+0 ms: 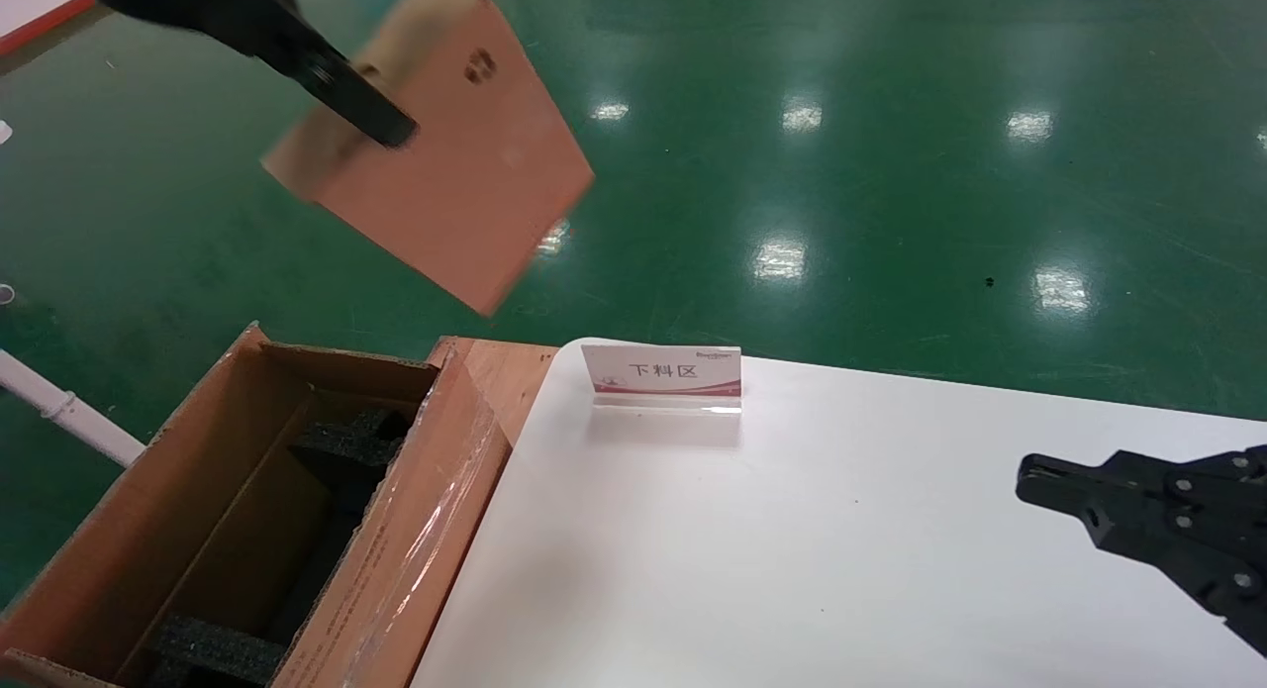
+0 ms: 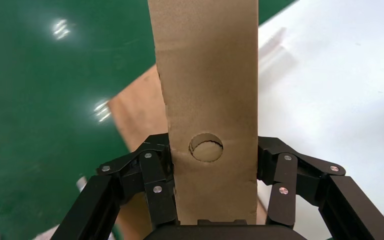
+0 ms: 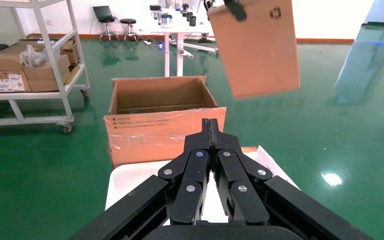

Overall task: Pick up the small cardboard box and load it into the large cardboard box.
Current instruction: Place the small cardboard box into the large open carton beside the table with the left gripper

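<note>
Left hand [image 1: 381,114], upper left of the head view: closed on the small cardboard box [image 1: 445,153], gripping it across its narrow edge. In the left wrist view the two fingers [image 2: 157,185] press against opposite sides of the box [image 2: 210,100], and the round hole [image 2: 206,148] in the cardboard lies between them. The box is held in the air, tilted, above the green floor [image 1: 891,173], higher in the frame than the large cardboard box [image 1: 198,490] and touching nothing else. A dark recycling symbol [image 1: 481,65] marks its face near the upper corner.

The large cardboard box occupies the lower left of the head view, open at the top, with black foam inserts [image 1: 346,441] inside and clear shiny tape [image 1: 436,500] over the flap nearest the desk [image 1: 792,569]. It sits just beside the desk's left edge. In the right wrist view the same carton [image 3: 160,115] appears at centre, the held box [image 3: 255,45] above and to its right.

Right hand [image 1: 1029,480], lower right of the head view: over the white desk, holding nothing; the right wrist view shows its fingertips [image 3: 210,131] pressed together. A small placard [image 1: 661,371] with Chinese characters stands near the desk's far edge, centre of the frame. A shelving rack [image 3: 30,60] with cartons stands at the left of the right wrist view.
</note>
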Controlling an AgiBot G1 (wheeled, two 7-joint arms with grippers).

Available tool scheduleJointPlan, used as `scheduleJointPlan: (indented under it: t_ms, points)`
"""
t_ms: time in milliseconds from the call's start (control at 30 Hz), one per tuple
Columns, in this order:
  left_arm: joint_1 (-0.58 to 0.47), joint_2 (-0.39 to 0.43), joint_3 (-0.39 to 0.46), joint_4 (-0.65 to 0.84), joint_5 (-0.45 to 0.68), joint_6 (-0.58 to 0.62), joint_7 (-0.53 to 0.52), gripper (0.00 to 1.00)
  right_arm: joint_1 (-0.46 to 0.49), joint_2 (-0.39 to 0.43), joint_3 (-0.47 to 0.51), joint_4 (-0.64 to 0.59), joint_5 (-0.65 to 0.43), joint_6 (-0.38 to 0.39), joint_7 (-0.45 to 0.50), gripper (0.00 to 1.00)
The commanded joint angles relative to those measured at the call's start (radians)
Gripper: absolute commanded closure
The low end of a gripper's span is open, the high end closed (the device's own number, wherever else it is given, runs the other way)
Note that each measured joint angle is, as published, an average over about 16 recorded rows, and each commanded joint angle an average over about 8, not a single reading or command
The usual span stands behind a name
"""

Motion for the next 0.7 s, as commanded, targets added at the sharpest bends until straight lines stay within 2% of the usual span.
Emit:
scheduleJointPlan:
  t_ms: [33,233,267,500,533,700]
  points:
    - [-0.045,0.010,0.040,0.044,-0.010,0.006,0.018,1.00,0.000,0.000,0.000,0.000,0.000,0.000,0.000,1.00]
    - [-0.137,-0.008,0.238,0.044,-0.033,0.006,0.047,1.00,0.000,0.000,-0.001,0.000,0.000,0.000,0.000,1.00]
    - [-0.145,-0.011,0.271,0.039,-0.037,0.006,0.052,1.00,0.000,0.000,-0.001,0.000,0.000,0.000,0.000,0.90]
    - [-0.162,-0.017,0.506,0.019,-0.133,0.008,0.063,1.00,0.000,0.000,-0.001,0.000,0.001,0.000,-0.001,0.03]
    - [-0.162,-0.016,0.538,0.018,-0.153,0.007,0.063,1.00,0.000,0.000,-0.001,0.000,0.001,0.000,-0.001,0.00]
    - [-0.164,-0.008,0.679,0.032,-0.242,0.001,0.071,1.00,0.000,0.001,-0.001,0.000,0.001,0.001,-0.001,0.00]
